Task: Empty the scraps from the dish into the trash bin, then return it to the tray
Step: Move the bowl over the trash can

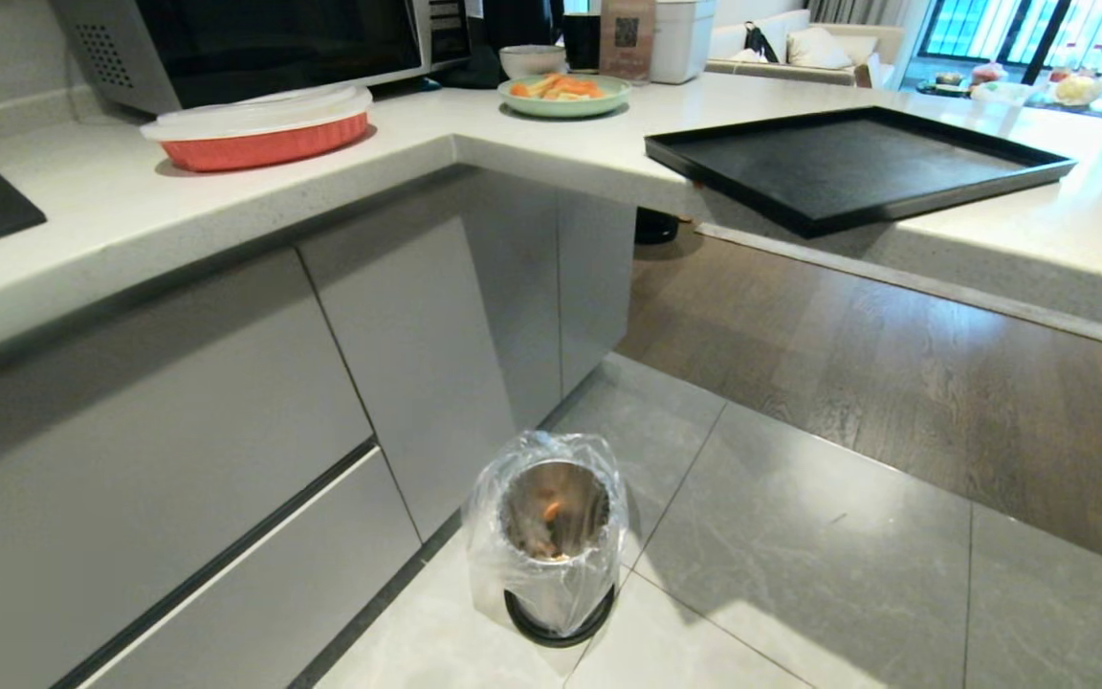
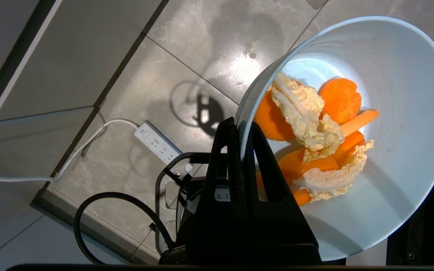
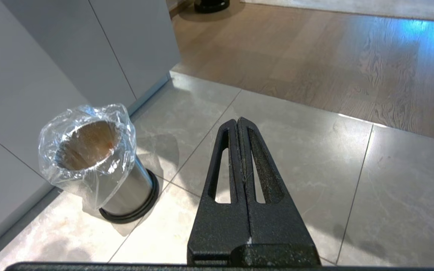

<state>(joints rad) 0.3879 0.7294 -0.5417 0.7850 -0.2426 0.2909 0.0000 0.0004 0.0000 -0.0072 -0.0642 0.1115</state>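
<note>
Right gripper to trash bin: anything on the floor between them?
Nothing. In the right wrist view the shut right gripper and the trash bin are separated only by bare grey floor tile.

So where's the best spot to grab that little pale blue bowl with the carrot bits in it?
By its thin rim, as the left hand grips it now: one finger inside the wall, one outside, coming in over the edge. The small round pale blue bowl has smooth, flaring sides and no handle, so the rim is the only part slim enough to pinch. Choose a stretch clear of the orange carrot scraps.
</note>
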